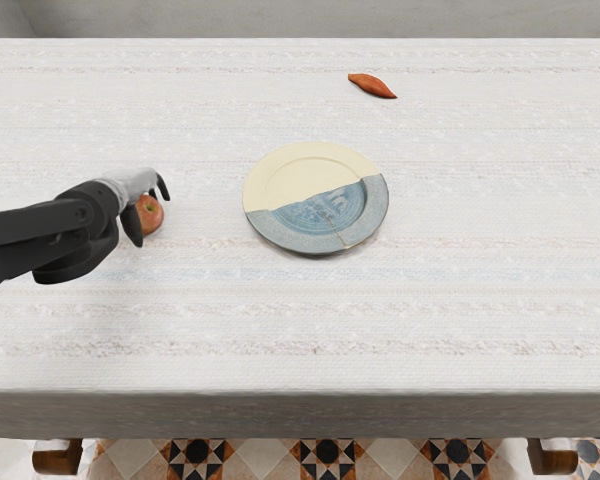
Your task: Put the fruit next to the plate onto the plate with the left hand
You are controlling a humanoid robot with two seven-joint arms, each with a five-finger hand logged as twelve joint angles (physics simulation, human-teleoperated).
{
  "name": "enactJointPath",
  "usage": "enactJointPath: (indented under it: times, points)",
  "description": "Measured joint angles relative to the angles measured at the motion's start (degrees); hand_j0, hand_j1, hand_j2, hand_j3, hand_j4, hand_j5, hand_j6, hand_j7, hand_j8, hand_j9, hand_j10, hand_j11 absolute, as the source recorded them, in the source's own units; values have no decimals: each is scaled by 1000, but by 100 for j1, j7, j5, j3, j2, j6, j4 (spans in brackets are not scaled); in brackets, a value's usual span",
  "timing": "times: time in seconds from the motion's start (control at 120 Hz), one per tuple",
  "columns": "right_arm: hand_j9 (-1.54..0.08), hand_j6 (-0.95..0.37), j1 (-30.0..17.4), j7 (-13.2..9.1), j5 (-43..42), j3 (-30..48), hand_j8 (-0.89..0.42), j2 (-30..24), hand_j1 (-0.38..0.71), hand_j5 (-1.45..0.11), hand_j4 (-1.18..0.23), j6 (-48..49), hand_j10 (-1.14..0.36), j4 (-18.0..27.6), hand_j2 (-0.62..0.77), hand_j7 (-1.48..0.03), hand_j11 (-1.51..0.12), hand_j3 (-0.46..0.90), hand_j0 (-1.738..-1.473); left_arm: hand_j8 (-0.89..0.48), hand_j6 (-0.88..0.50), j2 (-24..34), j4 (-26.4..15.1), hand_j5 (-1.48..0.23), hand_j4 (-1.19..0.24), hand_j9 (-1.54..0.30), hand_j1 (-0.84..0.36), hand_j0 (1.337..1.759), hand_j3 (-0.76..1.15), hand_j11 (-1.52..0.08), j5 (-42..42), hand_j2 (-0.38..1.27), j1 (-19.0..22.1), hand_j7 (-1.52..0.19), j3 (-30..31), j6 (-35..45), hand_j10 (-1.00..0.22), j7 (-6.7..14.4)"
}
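Red round fruit (pixel 153 215) sits on the pale cloth-covered tabletop (pixel 460 300), apart from and to the left of the round ceramic plate (pixel 315 197), which is cream across its upper half and blue-grey across the lower. The left hand (pixel 140 205), grey with dark tips on a black arm from the left edge, wraps the fruit: fingers (pixel 162 188) curled over its far side, thumb down its near side. An orange tapered object (pixel 372 86) lies well beyond the plate.
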Motion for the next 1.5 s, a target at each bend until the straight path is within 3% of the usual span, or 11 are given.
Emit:
enactJointPath:
  times: [0.2, 0.375, 0.408, 0.575, 0.725, 0.858, 1.075, 1.217, 1.267, 1.367, 1.5]
  points:
    - [-26, -20, 0, 0, 0, 0, -20, 0, -325, -26, -20, 0, -20, 0, -4, -26, -26, 0, -1658, -380, -459, -93, -4, -617, -518, -637, -216, 1657, 0, -640, 9, 102, 12, -624, 5, -4, -496, 5]
    - [-26, -21, 0, 0, 0, 0, -21, 0, -325, -27, -20, 0, -21, 0, -4, -26, -26, 0, -1658, -347, -441, -157, -5, -664, -587, -713, -240, 1650, 0, -732, 55, 90, 42, -686, 14, -6, -446, 9]
    - [-26, -21, 0, 0, 0, -1, -21, 0, -325, -27, -20, 0, -21, 0, -4, -26, -26, 0, -1658, -329, -426, -165, -3, -667, -597, -721, -269, 1650, 0, -744, 61, 191, 44, -691, 20, -5, -429, 9]
    - [-26, -21, 0, 0, 0, 0, -21, 0, -325, -27, -20, 0, -21, 0, -4, -26, -26, 0, -1658, -300, -416, -186, -1, -619, -677, -762, -308, 1648, 0, -782, 96, 251, 13, -704, 138, 28, -406, 8]
    - [-26, -20, 0, 0, 0, 0, -20, 0, -325, -26, -20, 0, -20, 0, -4, -26, -26, 0, -1658, -330, -429, -227, -4, -710, -625, -782, -230, 1651, 0, -785, -100, 168, -48, -744, -340, -1, -438, 1]
    - [-26, -20, 0, 0, 0, 0, -20, 0, -325, -26, -20, 0, -20, 0, -4, -26, -26, 0, -1658, -356, -448, -774, -2, -755, -597, -789, -179, 1652, 0, -787, -145, 60, -231, -772, -762, -9, -454, -2]
    - [-26, -20, 0, 0, 0, 0, -20, 0, -325, -26, -20, 0, -20, 0, -4, -26, -26, 0, -1658, -344, -424, -1616, 38, -780, -584, -787, -210, 1654, 0, -784, -151, 158, -560, -796, -1003, -10, -443, 0]
    - [-26, -20, 0, 0, 0, 0, -20, 0, -325, -26, -20, 0, -20, 0, -4, -26, -26, 0, -1658, -342, -421, -2338, 474, -802, -570, -798, -229, 1655, 0, -790, -180, 236, -561, -815, -1005, -16, -449, -8]
    - [-26, -20, 0, 0, 0, 0, -20, 0, -325, -26, -20, 0, -20, 0, -4, -26, -26, 0, -1658, -332, -402, -2388, 607, -728, -516, -724, -192, 1656, 0, -713, -169, 203, -561, -737, -1000, -11, -449, -5]
    - [-26, -20, 0, 0, 0, 0, -20, 0, -325, -26, -20, 0, -20, 0, -4, -26, -26, 0, -1658, -215, -258, -2419, 736, -462, -328, -459, 4, 1657, 0, -452, -149, 127, -545, -467, -1035, 6, -274, -2]
    - [-26, -20, 0, 0, 0, 0, -20, 0, -325, -26, -20, 0, -20, 0, -4, -26, -26, 0, -1658, -119, -141, -2171, 767, -248, -177, -246, 163, 1657, 0, -242, -277, 68, -474, -250, -1443, -7, -149, -1]
